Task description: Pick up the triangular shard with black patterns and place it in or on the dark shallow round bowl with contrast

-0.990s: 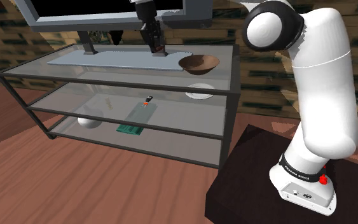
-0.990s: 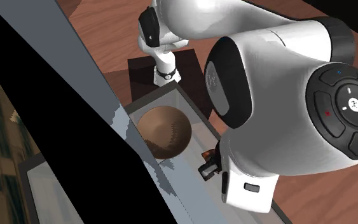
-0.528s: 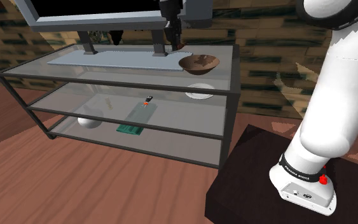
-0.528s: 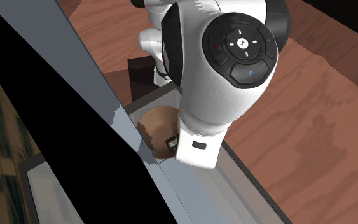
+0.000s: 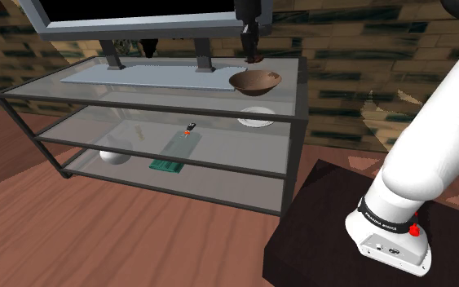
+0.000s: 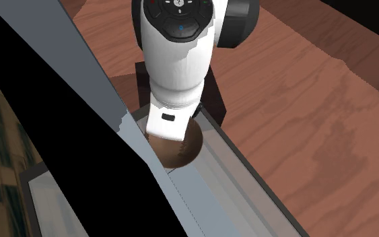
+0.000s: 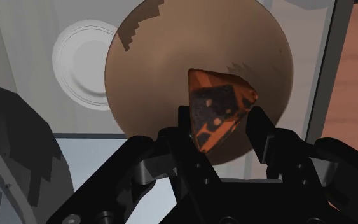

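Observation:
An orange triangular shard with black patterns (image 7: 217, 108) is clasped between the two black fingers of my gripper (image 7: 222, 124). Directly beyond it lies the brown shallow round bowl (image 7: 165, 70), so the shard hangs over the bowl's inside. In the shoulder view the gripper (image 5: 253, 55) hangs just above the bowl (image 5: 255, 80), which stands at the right end of the glass top shelf (image 5: 138, 90). In the second exterior view the arm's white hand (image 6: 171, 114) covers much of the bowl (image 6: 186, 149).
A large screen (image 5: 138, 16) stands on a grey base plate (image 5: 146, 75) on the top shelf, left of the bowl. A white plate (image 5: 257, 117), a small red-black object (image 5: 189, 128), a green board (image 5: 167, 165) and a white bowl (image 5: 115, 156) lie on lower shelves.
The arm has swung toward the shoulder view's right, carrying the shard from beside the screen's foot to a spot above the bowl. The fingers stay shut on it.

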Robot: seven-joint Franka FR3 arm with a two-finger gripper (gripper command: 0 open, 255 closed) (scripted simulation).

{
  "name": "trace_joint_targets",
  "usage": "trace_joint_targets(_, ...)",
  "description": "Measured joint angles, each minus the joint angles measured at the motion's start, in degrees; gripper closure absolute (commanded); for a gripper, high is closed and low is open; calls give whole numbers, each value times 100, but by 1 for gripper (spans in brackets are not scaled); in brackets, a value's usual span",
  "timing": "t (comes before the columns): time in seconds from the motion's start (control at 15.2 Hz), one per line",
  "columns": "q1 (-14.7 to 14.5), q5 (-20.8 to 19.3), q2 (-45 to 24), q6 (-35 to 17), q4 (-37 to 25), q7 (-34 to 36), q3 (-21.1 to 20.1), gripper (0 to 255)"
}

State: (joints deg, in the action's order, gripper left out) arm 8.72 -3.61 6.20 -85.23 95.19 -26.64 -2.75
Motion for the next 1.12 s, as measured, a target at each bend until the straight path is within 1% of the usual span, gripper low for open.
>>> trace_joint_targets(0.26,11,5,158,-338,495,3,12,255)
trace_joint_targets(0.79,14,8,264,-950,1210,42,11,255)
trace_joint_targets(1.12,18,8,255,-1044,1302,36,13,255)
